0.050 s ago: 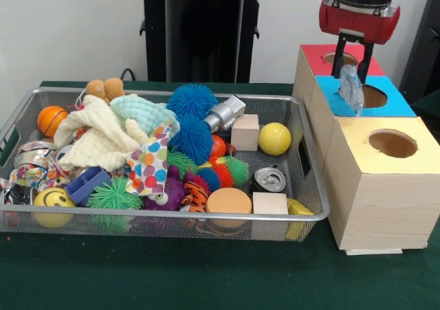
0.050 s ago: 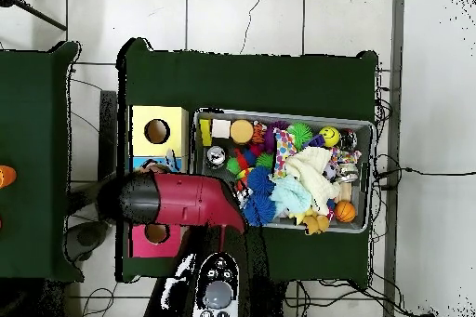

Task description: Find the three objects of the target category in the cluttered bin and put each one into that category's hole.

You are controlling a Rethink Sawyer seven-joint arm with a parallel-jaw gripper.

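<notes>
Crumpled clear plastic (image 1: 350,90) hangs clamped in the end effector (image 1: 352,73), poised over the blue hole (image 1: 373,95).

Arm (image 2: 191,204) was glossy red w/ a black rounded joint cap at its left end in the overhead view. Front view showed a red wrist housing w/ a silver band under a black cylinder; the gripper (image 1: 351,69) below it had two thin black fingers (image 1: 338,64).
</notes>
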